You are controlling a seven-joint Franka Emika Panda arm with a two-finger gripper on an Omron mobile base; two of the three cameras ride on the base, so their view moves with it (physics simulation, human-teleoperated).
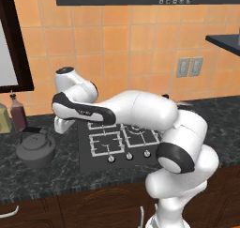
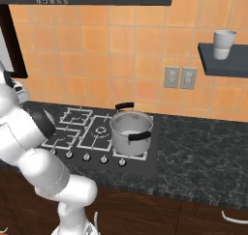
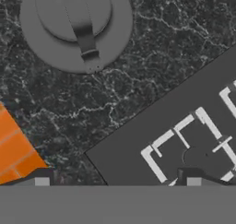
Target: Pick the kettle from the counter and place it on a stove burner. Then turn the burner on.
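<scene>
While the white arm reaches left over the cooktop, its end effector hangs above the dark speckled table, fingers spread wide with nothing between them. Seen from the hand, the squat grey kettle sits ahead of the fingertips, apart from them, upright on the table. A small square burner with a pale cross grate lies just beside the right fingertip.
</scene>
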